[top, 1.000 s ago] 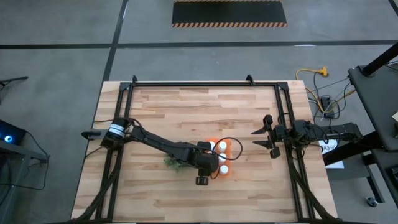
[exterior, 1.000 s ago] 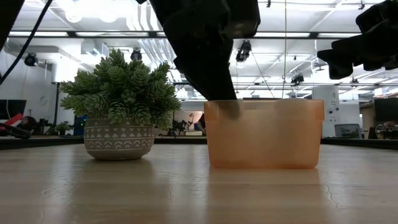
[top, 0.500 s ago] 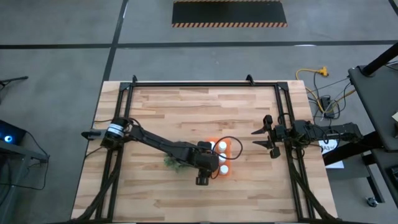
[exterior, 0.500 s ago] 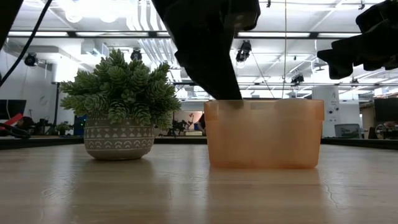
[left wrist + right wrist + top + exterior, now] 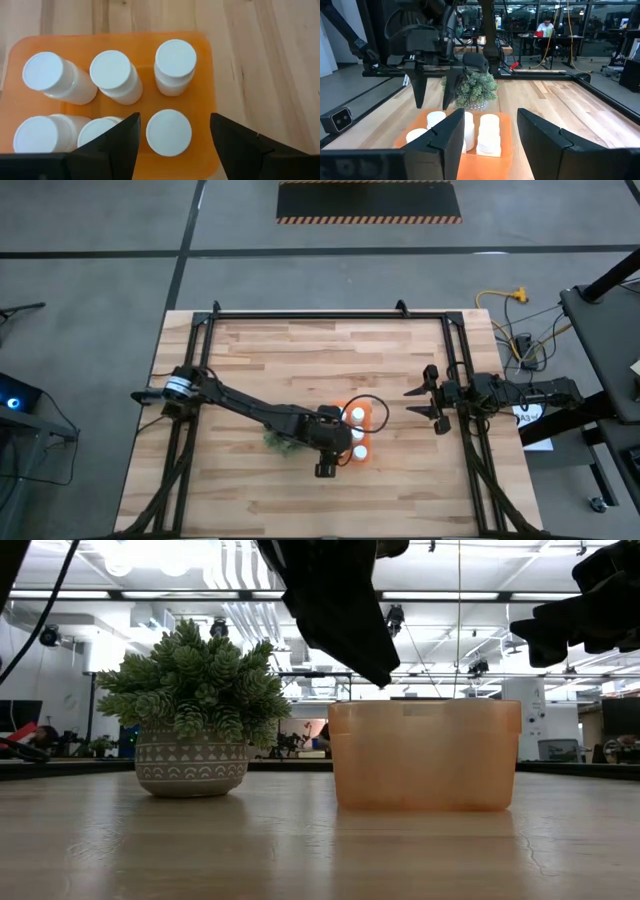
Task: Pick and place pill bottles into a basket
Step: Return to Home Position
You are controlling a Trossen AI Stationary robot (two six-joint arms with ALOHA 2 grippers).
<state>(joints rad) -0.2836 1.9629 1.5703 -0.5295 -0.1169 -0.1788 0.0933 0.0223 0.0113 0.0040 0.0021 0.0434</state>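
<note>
Plainly, the left gripper (image 5: 173, 129) hangs partly open and empty just above the bright orange rectangular plastic basket (image 5: 206, 95), clear of its rim. All six small white capped pill bottles (image 5: 175, 57) stand inside; only withdrawing seems left. A bushy green potted plant (image 5: 190, 680) crowds its left; upward is free. The right gripper (image 5: 418, 402) waits open, empty, far right.

Six white-capped pill bottles (image 5: 169, 131) stand in two rows inside the orange basket (image 5: 207, 95).
</note>
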